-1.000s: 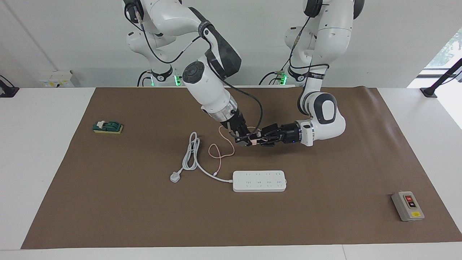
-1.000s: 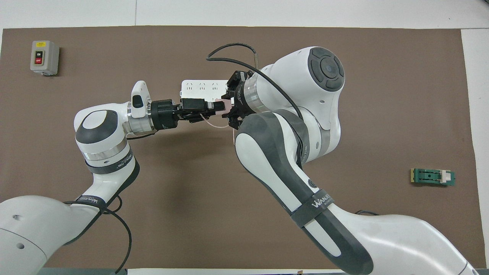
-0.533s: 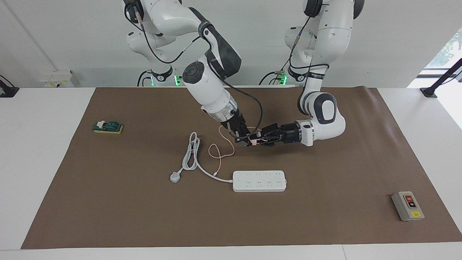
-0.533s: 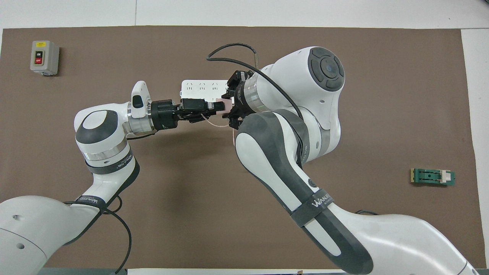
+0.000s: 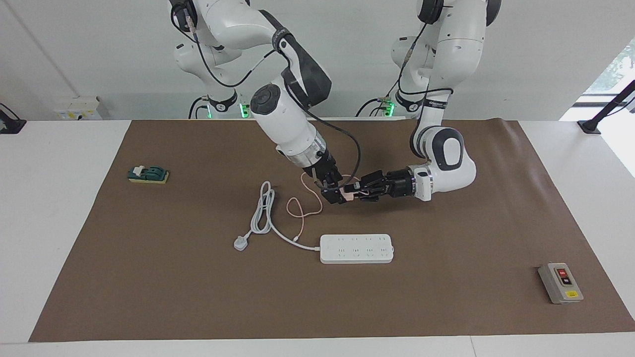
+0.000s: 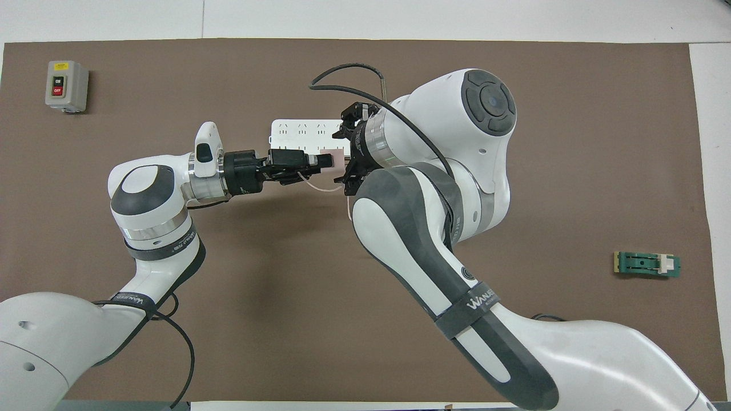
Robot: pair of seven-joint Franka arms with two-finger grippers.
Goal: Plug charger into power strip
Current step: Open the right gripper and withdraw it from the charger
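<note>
While the left pincer [image 5: 353, 192] stays clamped on the small pale-pink cube charger [image 5: 349, 195] above the bench mat, the right pincer [image 5: 336, 194], beside it, could snag the trailing cable. The long flat white power strip [image 5: 356, 248] lies below.

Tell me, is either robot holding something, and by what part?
The left gripper holds the pink charger by its cube body, above the mat. The right gripper is beside it; its hold cannot be told.

Pale-pink charger [image 5: 349, 196], pink cable [image 5: 303, 204]; white strip [image 5: 356, 248]; brown mat [image 5: 446, 297]; grey box [image 5: 560, 282], seemingly red button.
</note>
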